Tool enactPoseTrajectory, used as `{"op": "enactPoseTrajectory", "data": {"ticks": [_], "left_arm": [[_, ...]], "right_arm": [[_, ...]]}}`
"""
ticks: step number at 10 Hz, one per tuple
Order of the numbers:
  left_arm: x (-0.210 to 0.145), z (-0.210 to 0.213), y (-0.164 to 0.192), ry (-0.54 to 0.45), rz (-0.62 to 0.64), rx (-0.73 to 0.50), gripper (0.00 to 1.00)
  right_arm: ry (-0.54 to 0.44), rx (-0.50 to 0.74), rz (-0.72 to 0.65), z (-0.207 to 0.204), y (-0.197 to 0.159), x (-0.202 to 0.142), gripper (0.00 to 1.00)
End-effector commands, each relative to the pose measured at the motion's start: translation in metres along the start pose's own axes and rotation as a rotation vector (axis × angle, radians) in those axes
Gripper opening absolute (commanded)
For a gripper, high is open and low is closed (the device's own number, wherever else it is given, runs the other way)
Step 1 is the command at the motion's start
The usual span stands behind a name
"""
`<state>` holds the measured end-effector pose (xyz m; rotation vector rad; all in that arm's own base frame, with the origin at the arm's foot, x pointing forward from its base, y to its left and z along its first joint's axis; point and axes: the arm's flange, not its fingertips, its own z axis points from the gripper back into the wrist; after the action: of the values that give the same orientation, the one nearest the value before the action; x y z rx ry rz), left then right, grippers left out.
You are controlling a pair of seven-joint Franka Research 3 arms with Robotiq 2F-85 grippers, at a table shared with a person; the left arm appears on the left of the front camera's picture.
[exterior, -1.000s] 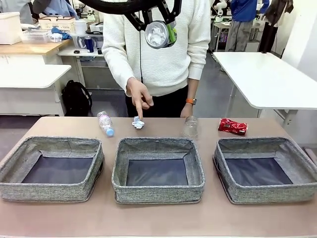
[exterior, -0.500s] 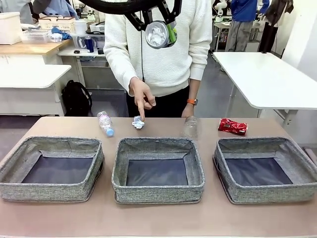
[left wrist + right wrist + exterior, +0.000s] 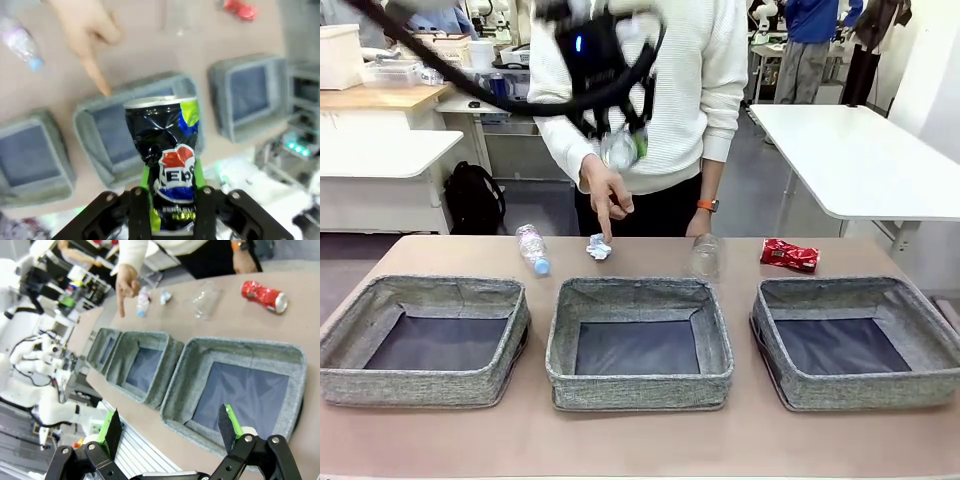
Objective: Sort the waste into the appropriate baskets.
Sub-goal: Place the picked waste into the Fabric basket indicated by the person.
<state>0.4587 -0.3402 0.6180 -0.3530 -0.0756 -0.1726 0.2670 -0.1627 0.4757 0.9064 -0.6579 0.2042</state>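
Note:
My left gripper (image 3: 616,128) hangs blurred high over the table's far side, shut on the crushed dark can (image 3: 623,150). In the left wrist view the dark can (image 3: 165,160) stands upright between the fingers of that gripper (image 3: 167,200). A person's hand (image 3: 605,195) points down at the crumpled paper wad (image 3: 598,247). The clear bottle (image 3: 532,248), clear cup (image 3: 705,257) and crushed red can (image 3: 790,255) lie along the far edge. Left basket (image 3: 420,385), middle basket (image 3: 640,385) and right basket (image 3: 860,390) hold nothing. My right gripper (image 3: 170,430) is open off the near side of the right basket (image 3: 200,347).
The person stands at the table's far side, the other hand (image 3: 700,222) resting near the cup. White tables (image 3: 860,150) and shelves stand behind. A strip of bare tabletop (image 3: 640,440) runs in front of the baskets.
My left gripper with the dark can has swung down and to the left, and is motion-blurred. The person's pointing hand stays at the paper wad.

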Motion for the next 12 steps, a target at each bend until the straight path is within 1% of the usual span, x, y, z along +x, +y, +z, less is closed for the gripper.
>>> {"op": "enactPoseTrajectory", "data": {"ticks": [1, 2, 3, 4, 5, 7, 8, 9, 10, 11, 12], "left_arm": [[-0.036, -0.005, 0.002, -0.096, 0.067, 0.059, 0.34], [-0.101, -0.015, 0.005, -0.128, 0.107, 0.136, 0.34], [-0.124, -0.029, 0.005, -0.099, 0.110, 0.130, 0.34], [-0.129, -0.041, 0.005, -0.067, 0.125, 0.149, 0.34], [-0.137, -0.051, -0.001, -0.059, 0.145, 0.149, 0.34], [-0.143, -0.077, 0.005, -0.059, 0.133, 0.202, 0.34], [-0.138, -0.089, 0.010, -0.091, 0.135, 0.216, 0.34], [-0.128, -0.104, 0.011, -0.075, 0.123, 0.201, 0.34], [-0.119, -0.121, 0.011, -0.057, 0.108, 0.214, 0.34], [-0.113, -0.131, 0.010, -0.074, 0.102, 0.233, 0.34], [-0.111, -0.135, 0.010, -0.068, 0.093, 0.234, 0.34]], "right_arm": [[-0.024, 0.017, 0.024, 0.000, 0.000, 0.003, 1.00], [-0.024, 0.017, 0.024, 0.000, 0.000, 0.003, 1.00], [-0.024, 0.017, 0.024, 0.000, 0.000, 0.003, 1.00], [-0.024, 0.017, 0.024, 0.000, 0.000, 0.003, 1.00], [-0.024, 0.017, 0.024, 0.000, 0.000, 0.003, 1.00], [-0.024, 0.017, 0.024, 0.000, 0.000, 0.003, 1.00], [-0.024, 0.017, 0.024, 0.000, 0.000, 0.003, 1.00], [-0.024, 0.017, 0.024, 0.000, 0.000, 0.003, 1.00], [-0.024, 0.017, 0.024, 0.000, 0.000, 0.003, 1.00], [-0.024, 0.017, 0.024, 0.000, 0.000, 0.003, 1.00], [-0.024, 0.017, 0.024, 0.000, 0.000, 0.003, 1.00]]}}
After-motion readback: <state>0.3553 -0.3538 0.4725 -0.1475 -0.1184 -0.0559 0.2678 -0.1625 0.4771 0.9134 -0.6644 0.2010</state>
